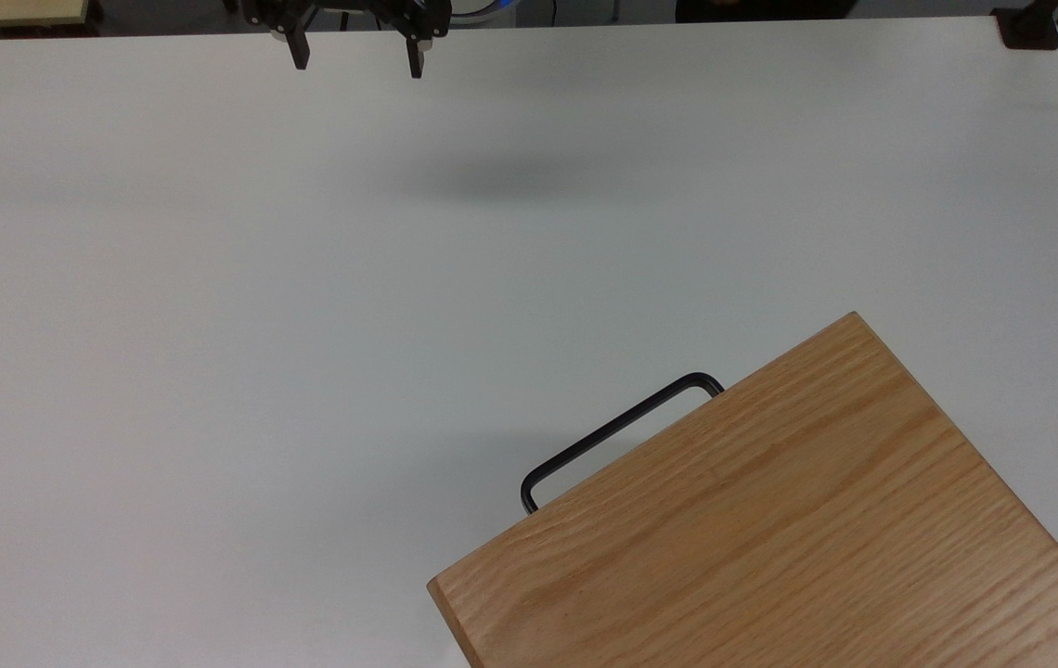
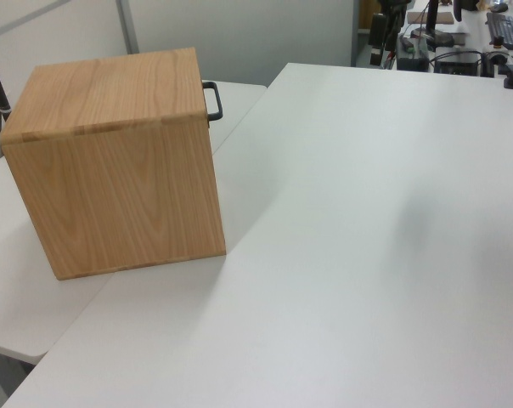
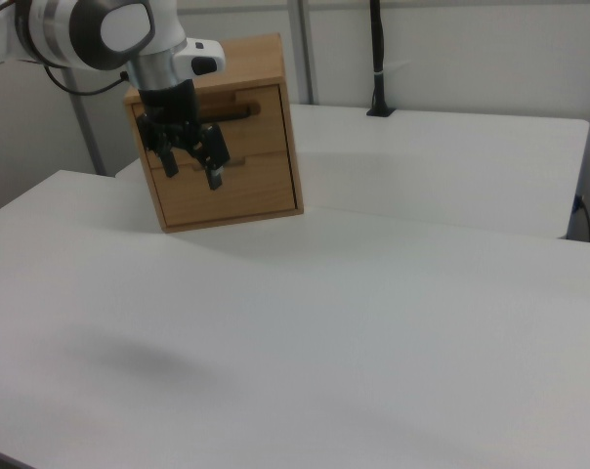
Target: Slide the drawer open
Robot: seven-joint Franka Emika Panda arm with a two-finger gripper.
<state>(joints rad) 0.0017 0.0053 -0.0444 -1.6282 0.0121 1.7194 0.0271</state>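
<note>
Where the top view looks down, we see the oak top slab [image 1: 770, 520] of the cabinet filling the lower right of the frame, set at an angle on the white counter [image 1: 306, 325]. The drawer's black bar handle [image 1: 617, 434] juts from under the slab's upper-left edge; we cannot see the drawer front itself here. The hand [image 1: 357, 56] hangs at the top edge, left of centre, with its two dark fingers spread apart and nothing between them, well apart from the handle. A soft shadow lies on the bare counter below it, and a black clamp [image 1: 1030, 28] sits at the upper right corner.

In the left view, we find the cabinet [image 2: 121, 170] at the upper left, showing its plain side wall and top. The handle [image 2: 213, 100] peeks past its far right edge. Cluttered desks with equipment stand at the upper right.

In the right view, we face the cabinet's front at the upper left. The drawer [image 3: 227, 112] sits flush in the cabinet, closed, its handle [image 3: 238, 113] across the upper panel. The hand [image 3: 192, 168] appears in front of it, fingers spread, holding nothing; whether it touches the front we cannot tell. A black pole [image 3: 378, 59] rises from the far counter at the upper centre.
</note>
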